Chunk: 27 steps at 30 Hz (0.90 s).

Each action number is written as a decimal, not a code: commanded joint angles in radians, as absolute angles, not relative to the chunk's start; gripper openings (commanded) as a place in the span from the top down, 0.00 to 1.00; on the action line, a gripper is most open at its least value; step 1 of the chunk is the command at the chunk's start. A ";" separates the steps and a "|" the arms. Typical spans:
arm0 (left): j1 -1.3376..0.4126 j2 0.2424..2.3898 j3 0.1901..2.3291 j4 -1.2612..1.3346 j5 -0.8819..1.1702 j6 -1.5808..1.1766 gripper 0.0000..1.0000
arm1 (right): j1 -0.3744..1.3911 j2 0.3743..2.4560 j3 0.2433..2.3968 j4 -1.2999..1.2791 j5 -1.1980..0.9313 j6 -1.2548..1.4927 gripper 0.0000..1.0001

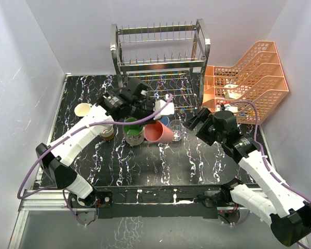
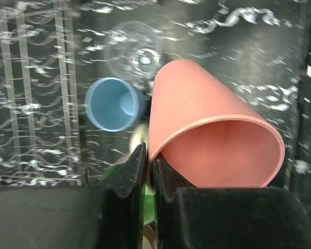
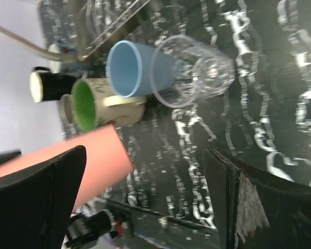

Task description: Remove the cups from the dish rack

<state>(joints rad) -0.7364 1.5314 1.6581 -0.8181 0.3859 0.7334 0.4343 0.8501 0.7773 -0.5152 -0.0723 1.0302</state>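
Note:
My left gripper (image 1: 149, 118) is shut on the rim of the salmon-pink tumbler (image 1: 160, 133), which hangs tilted in the air in front of the chrome dish rack (image 1: 160, 57). In the left wrist view the jaws (image 2: 149, 155) pinch the tumbler's wall (image 2: 212, 129). The light-blue tumbler (image 2: 114, 102) and the clear glass (image 2: 137, 49) stand just beyond it. My right gripper (image 1: 192, 121) is open and empty beside the clear glass (image 1: 177, 136). The right wrist view shows the blue tumbler (image 3: 129, 67), the glass (image 3: 192, 70), the green-inside mug (image 3: 93, 104) and the black cup (image 3: 49, 85).
A brownish cup (image 1: 108, 133) stands left of the green-inside mug (image 1: 132, 129). The black cup with the cream inside (image 1: 83, 109) is at the far left. Orange lattice trays (image 1: 249, 83) stand at the back right. The rack's lower wires (image 2: 36, 93) are close to the cups.

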 commanded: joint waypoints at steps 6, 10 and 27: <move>-0.878 1.594 1.529 -0.969 0.265 0.729 1.00 | 0.404 0.861 0.933 -0.685 0.191 0.807 0.02; -0.892 1.611 1.425 -0.856 0.161 0.670 1.00 | 0.397 0.851 0.919 -0.685 0.210 0.801 0.02; -0.888 1.578 1.459 -0.833 0.135 0.634 0.03 | 0.389 0.843 0.888 -0.649 0.326 0.745 0.02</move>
